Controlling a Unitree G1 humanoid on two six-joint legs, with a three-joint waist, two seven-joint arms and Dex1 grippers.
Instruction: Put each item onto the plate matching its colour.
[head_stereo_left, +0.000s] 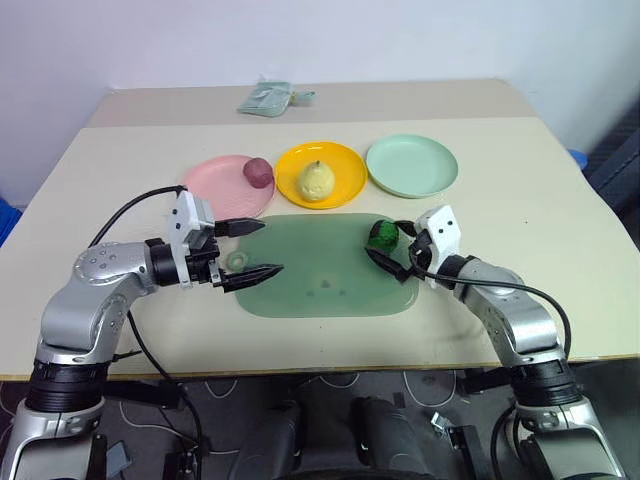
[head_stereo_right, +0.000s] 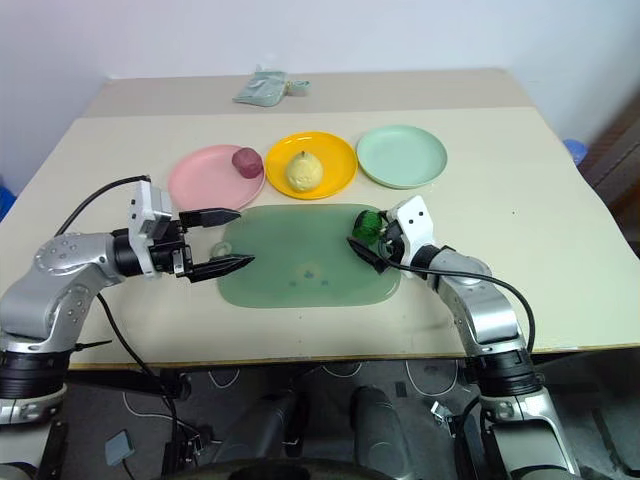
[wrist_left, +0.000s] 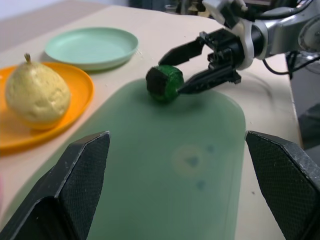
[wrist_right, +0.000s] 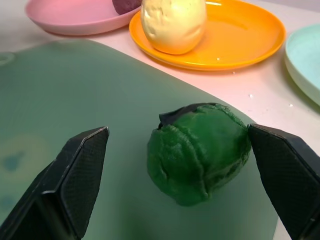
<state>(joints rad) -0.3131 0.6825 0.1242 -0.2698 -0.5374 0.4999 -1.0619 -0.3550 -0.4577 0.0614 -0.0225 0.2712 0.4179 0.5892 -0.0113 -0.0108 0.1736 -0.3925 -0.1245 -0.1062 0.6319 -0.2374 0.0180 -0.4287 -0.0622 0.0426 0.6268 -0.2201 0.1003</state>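
Note:
A dark green ridged item (wrist_right: 200, 150) lies on the far right corner of the green mat. My right gripper (head_stereo_left: 385, 243) is open, with one finger on each side of the item, which sits nearer one fingertip. My left gripper (head_stereo_left: 274, 247) hangs open and empty over the mat's left part. The dark red-purple item (head_stereo_left: 258, 171) rests on the pink plate (head_stereo_left: 212, 182). The pale yellow pear-like item (head_stereo_left: 316, 182) sits on the yellow plate (head_stereo_left: 350, 172). The mint green plate (head_stereo_left: 411, 165) lies to the right of it with nothing on it.
The large green cutting mat (head_stereo_left: 320, 275) lies in front of the three plates. A pale green packet (head_stereo_left: 266, 98) lies at the table's far side. Black cables trail from both arms over the table's near edge.

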